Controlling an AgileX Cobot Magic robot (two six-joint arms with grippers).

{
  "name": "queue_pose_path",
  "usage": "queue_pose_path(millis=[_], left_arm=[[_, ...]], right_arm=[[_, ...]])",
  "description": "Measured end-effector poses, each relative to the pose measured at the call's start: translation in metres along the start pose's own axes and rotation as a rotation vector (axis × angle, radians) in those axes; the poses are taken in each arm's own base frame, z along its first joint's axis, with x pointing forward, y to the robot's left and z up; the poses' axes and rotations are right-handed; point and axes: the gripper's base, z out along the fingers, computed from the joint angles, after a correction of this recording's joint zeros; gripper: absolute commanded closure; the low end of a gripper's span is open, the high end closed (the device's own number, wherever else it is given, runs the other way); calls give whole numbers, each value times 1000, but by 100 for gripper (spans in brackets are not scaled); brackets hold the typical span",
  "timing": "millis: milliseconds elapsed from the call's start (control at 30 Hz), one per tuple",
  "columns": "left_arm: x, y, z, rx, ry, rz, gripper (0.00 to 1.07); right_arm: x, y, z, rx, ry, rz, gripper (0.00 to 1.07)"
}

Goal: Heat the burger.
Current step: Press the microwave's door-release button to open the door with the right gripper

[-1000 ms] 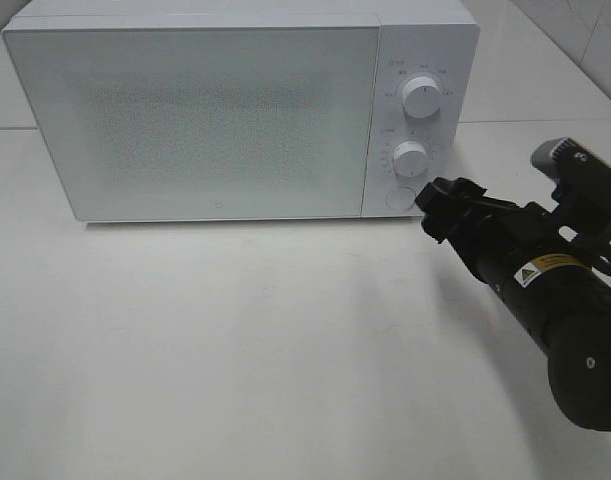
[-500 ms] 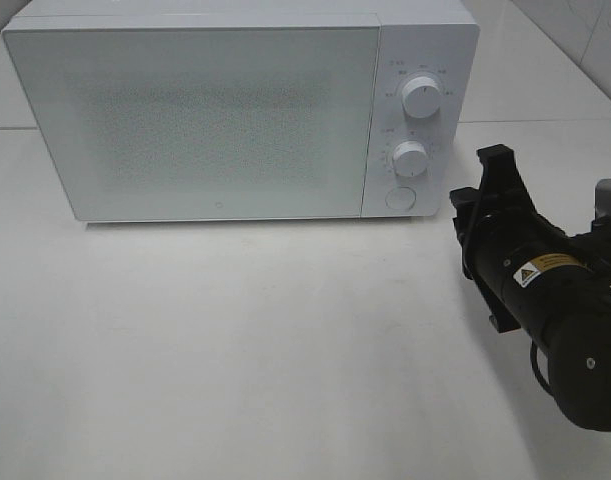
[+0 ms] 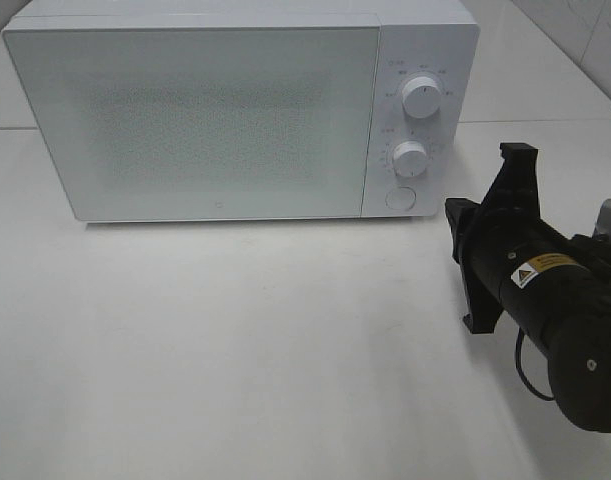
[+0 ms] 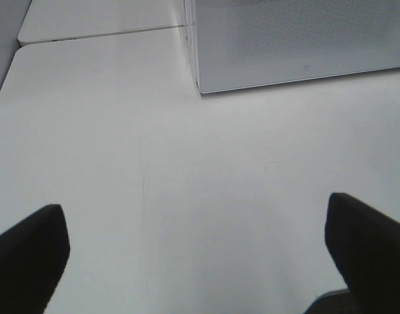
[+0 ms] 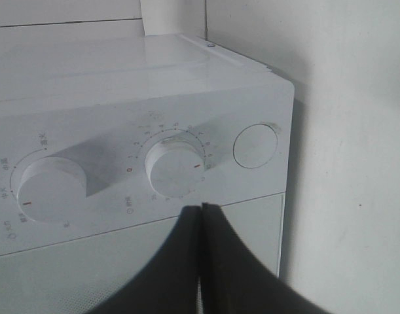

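White box-shaped microwave oven (image 3: pixel 195 120) stands on the pale tabletop (image 3: pixel 235 340) with its speckled door (image 3: pixel 185 115) shut. The burger appears in no view; whether it sits behind the door cannot be told.

The right gripper (image 5: pixel 201 208) has its black fingers pinched together on nothing, tips aimed at the lower white dial (image 5: pixel 177 169) and apart from it. The left gripper (image 4: pixel 194 203) is spread wide and empty above the tabletop, near the oven's door-side corner.

Probable faults:
- Pinched tips cannot close around the dial; a sideways nudge is likely to slip off its smooth rim, leaving the timer unset.
- Drift toward the round white button (image 5: pixel 255 145) beside the dial may press it; if it releases the door, the door springs open.
- A hard push may slide the oven backward.
- If the burger is not loaded, the oven runs empty.
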Motion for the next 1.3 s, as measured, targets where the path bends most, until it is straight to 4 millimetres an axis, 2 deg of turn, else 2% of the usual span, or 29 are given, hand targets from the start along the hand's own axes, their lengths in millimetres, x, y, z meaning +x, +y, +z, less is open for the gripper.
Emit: queue_pose_path(millis=[300, 600, 667, 1000, 1300], left_arm=[[0, 0, 0, 0, 0, 0, 6], [0, 0, 0, 0, 0, 0, 6], [0, 0, 0, 0, 0, 0, 6], [0, 0, 0, 0, 0, 0, 6], [0, 0, 0, 0, 0, 0, 6]], right_arm=[[4, -9, 9, 31, -13, -10, 107], [19, -18, 36, 80, -26, 14, 107], [26, -21, 50, 103, -25, 28, 107], [29, -21, 86, 118, -47, 37, 107], [24, -18, 105, 133, -70, 37, 107]])
